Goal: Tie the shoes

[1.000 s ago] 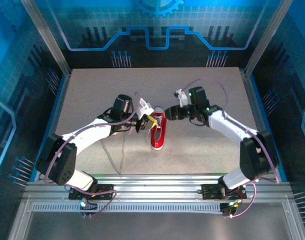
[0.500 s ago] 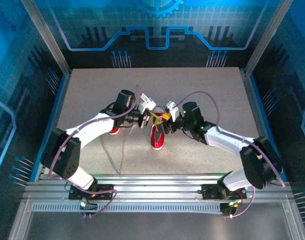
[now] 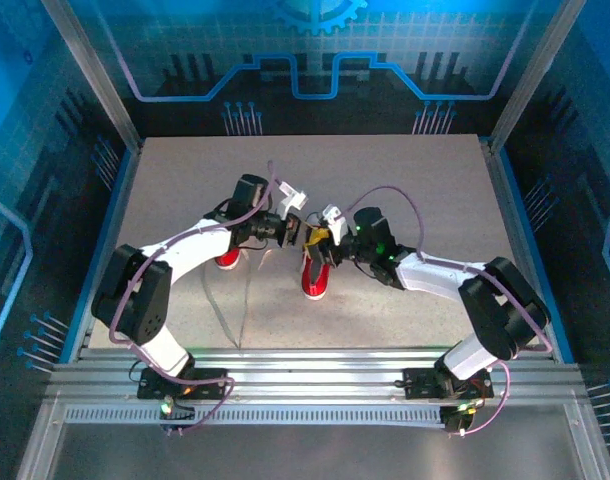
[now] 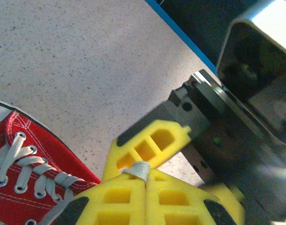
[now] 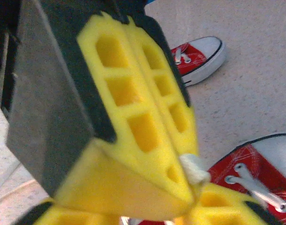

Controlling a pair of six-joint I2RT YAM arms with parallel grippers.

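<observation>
Two grippers meet tip to tip mid-table (image 3: 415,180): the left gripper (image 3: 305,236) is clamped on a white lace (image 4: 138,169), while the right gripper (image 3: 323,242) faces it, grip unclear. Just below, the shoe (image 3: 315,278) points its heel toward the near edge.

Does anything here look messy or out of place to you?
Nothing broken or spilled. One lace end is pinched in the left claw, the right claw crowding it over the middle shoe. Pale strands, probably loose laces, trail across the table beside the other shoe, which sits apart.
</observation>
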